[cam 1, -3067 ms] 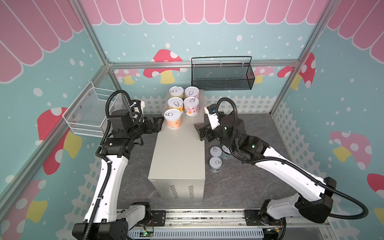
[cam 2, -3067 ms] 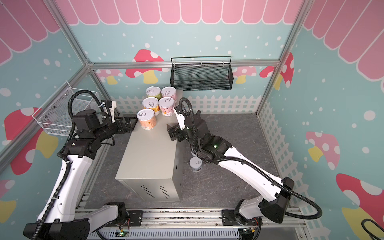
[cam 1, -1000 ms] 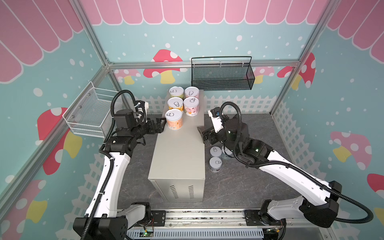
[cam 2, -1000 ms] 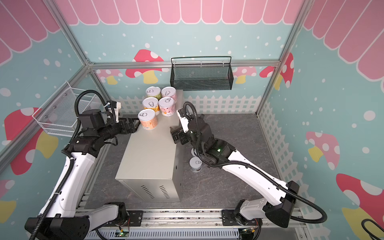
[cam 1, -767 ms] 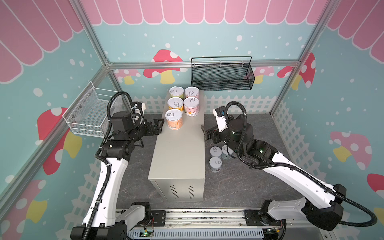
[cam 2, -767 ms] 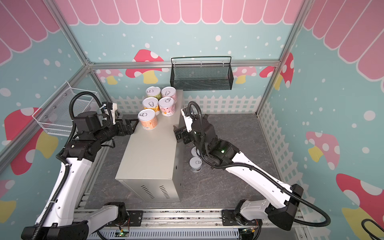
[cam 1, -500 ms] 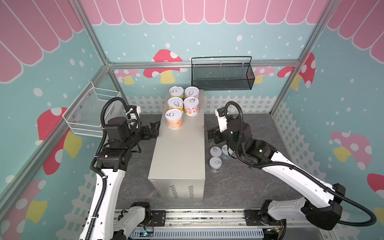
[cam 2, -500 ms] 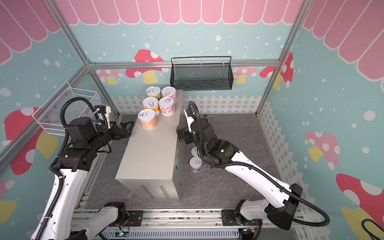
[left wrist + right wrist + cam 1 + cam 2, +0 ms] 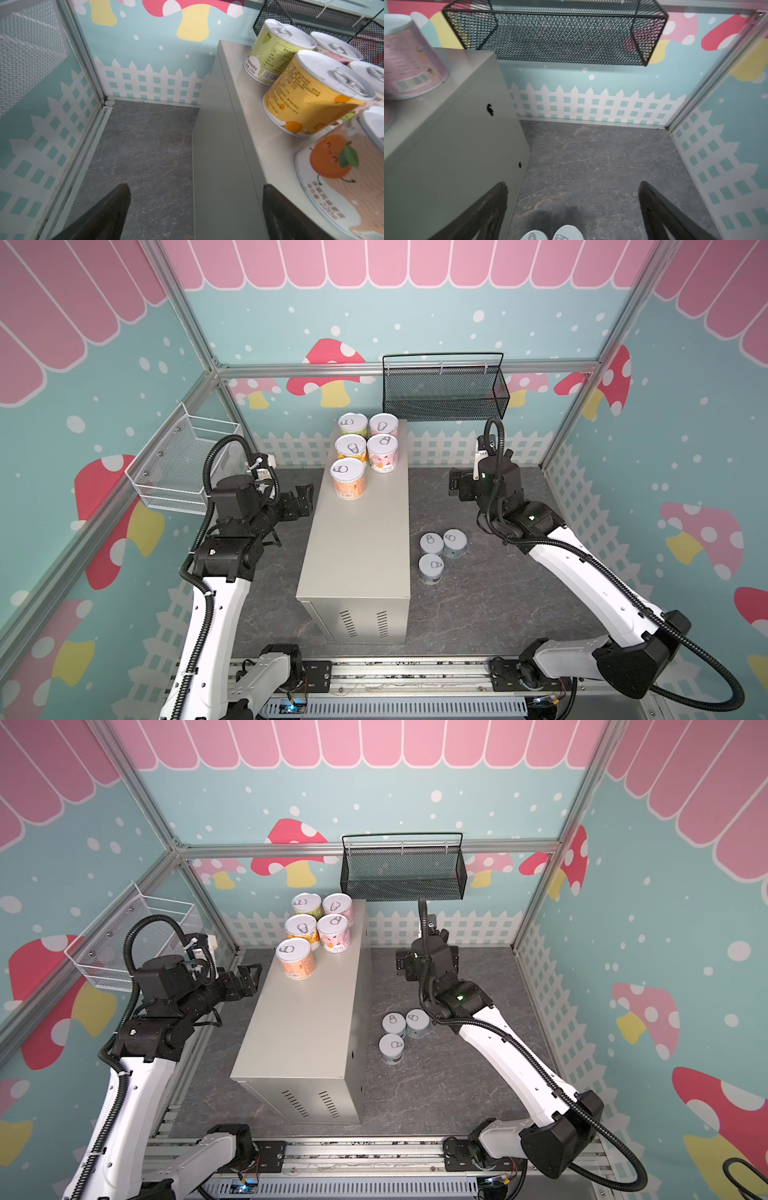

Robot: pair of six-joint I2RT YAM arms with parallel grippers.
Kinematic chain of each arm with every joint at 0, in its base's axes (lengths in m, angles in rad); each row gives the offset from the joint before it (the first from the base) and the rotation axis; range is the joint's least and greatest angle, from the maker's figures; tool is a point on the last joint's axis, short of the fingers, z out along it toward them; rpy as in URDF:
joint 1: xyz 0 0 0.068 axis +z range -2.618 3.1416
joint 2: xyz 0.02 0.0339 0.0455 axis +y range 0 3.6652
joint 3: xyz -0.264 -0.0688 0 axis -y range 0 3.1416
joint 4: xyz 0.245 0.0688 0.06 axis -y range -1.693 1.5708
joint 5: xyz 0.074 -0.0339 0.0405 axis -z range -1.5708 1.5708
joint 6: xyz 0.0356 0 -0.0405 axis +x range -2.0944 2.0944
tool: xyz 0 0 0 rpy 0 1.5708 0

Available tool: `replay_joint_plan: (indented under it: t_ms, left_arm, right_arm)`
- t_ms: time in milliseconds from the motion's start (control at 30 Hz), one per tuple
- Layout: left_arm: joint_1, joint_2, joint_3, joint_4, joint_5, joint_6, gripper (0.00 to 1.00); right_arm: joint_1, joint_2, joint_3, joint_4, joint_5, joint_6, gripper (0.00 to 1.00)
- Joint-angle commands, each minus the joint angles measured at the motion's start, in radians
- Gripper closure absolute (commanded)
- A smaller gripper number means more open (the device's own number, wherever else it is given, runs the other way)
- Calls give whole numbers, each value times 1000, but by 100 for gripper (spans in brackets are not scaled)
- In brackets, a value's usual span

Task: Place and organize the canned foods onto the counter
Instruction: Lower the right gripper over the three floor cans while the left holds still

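I count five cans already up on the surface (image 9: 357,547), all upright and crowded at its far end. The green can (image 9: 353,425) and far pink can (image 9: 383,424) stand at the far edge, and the yellow can (image 9: 351,448) and near pink can (image 9: 382,452) sit just in front of them. The orange can (image 9: 348,477) stands alone on the left, starting a third row. I read that tight packing as deliberate: it keeps the rows tidy and leaves the whole near stretch of the top bare for the rest. The rest is three light blue cans (image 9: 431,543), standing in a close cluster on the floor (image 9: 478,593) just right of the surface, about halfway along it. The left gripper (image 9: 304,501) hangs off the left edge of the surface, level with the orange can but apart from it, jaws spread wide with nothing between them. Its wrist camera shows bare floor between the fingers and the orange can close by on the surface. The right gripper (image 9: 455,488) hovers over the floor to the right of the surface, farther back than the blue cluster, likewise spread and empty. Its wrist view catches two blue lids between the fingers. Since the cluster sits on the right arm's side, I judge the next pick falls to that arm, and the spot beside the orange can is the natural place for it. The black mesh basket (image 9: 442,393) and white wire basket (image 9: 183,466) hang on the walls, out of the way.
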Motion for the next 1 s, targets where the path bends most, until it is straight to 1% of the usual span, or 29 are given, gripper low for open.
replay_joint_plan:
  t_ms: [0,67,133,200,333,433,500,600,633,800,967]
  left_arm:
    - [7,-26,-16,-12,-43,-38,0]
    - [6,-32,-1,-38,-35,-34,0]
    - [7,-39,12,-47,3,-31,0]
    - [7,-49,15,-42,31,-28,0]
    - [5,-70,10,-50,57,-14,0]
    - [-37,-87,17,-64,41,-20,0]
    - [-59,-94,28,-70,29,-50,0]
    - [-59,-97,60,-96,51,-85,0]
    - [-59,-99,67,-106,58,-88,0]
    - [-59,-89,83,-133,1,-98,0]
    - [-59,-53,113,-154,34,-99,0]
  right_arm:
    - [-19,15,-26,41,11,-8,1]
    - [-23,16,-16,26,-21,17,1]
    - [-23,15,10,-14,-33,39,1]
    - [-23,-2,-11,-15,-46,51,1]
    - [-24,-33,-121,10,-56,50,1]
    - [-23,-69,-212,34,-97,58,1]
    - [-24,-110,-275,33,-93,99,1]
    - [-23,-193,-384,42,-108,160,2]
    - [-22,-217,-418,53,-130,163,2]
    - [-23,-236,-487,7,-183,157,2]
    - [-24,-262,-573,-32,-160,171,1]
